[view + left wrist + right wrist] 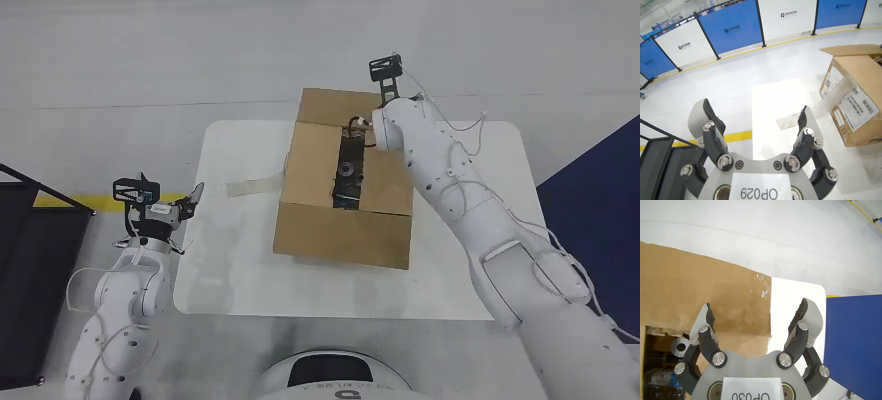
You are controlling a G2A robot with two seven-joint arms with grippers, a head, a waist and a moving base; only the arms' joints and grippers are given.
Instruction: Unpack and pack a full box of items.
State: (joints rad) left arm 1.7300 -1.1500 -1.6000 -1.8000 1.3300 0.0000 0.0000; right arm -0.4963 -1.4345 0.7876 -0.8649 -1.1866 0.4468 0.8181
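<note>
A brown cardboard box point(345, 205) stands in the middle of the white table point(460, 270). Its top flaps are parted, leaving a narrow gap point(348, 170) with dark items inside. My right gripper point(755, 306) is open and hangs over the box's far flap point(696, 275), beside the opening, where a metal roll point(680, 345) and wrapped packets point(660, 378) lie. My left gripper point(755, 109) is open and holds nothing, at the table's left edge point(190, 198), well away from the box point(853, 75). A strip of clear tape point(787, 123) trails from the box's side onto the table point(250, 186).
A black rack point(30, 260) stands off the table's left side, next to a yellow floor line point(736, 134). A blue panel point(600, 170) rises on the right. Blue and white partitions point(730, 32) fence the floor far behind. Bare table lies in front of the box.
</note>
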